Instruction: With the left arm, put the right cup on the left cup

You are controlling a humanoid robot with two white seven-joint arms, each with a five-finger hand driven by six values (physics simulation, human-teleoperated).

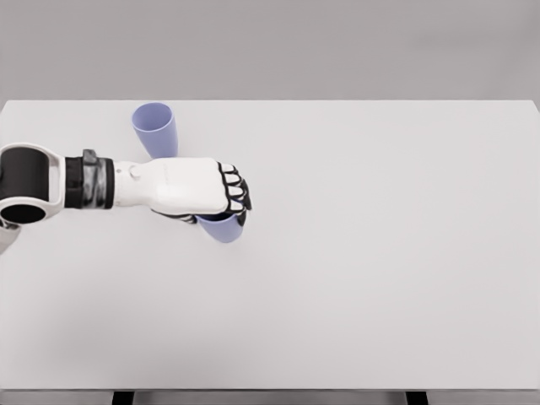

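Left hand (198,190) has its fingers wrapped round the right cup (222,227), sitting just in front of the left cup (155,128). Lifting and stacking's not done yet.

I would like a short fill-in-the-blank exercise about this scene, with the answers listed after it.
1. The left hand has its fingers curled around a ____ cup.
2. The number of cups on the white table is ____.
3. The free cup stands ____ from the camera than the held one.
4. The arm enters the picture from the ____ side.

Missing words: purple; two; farther; left
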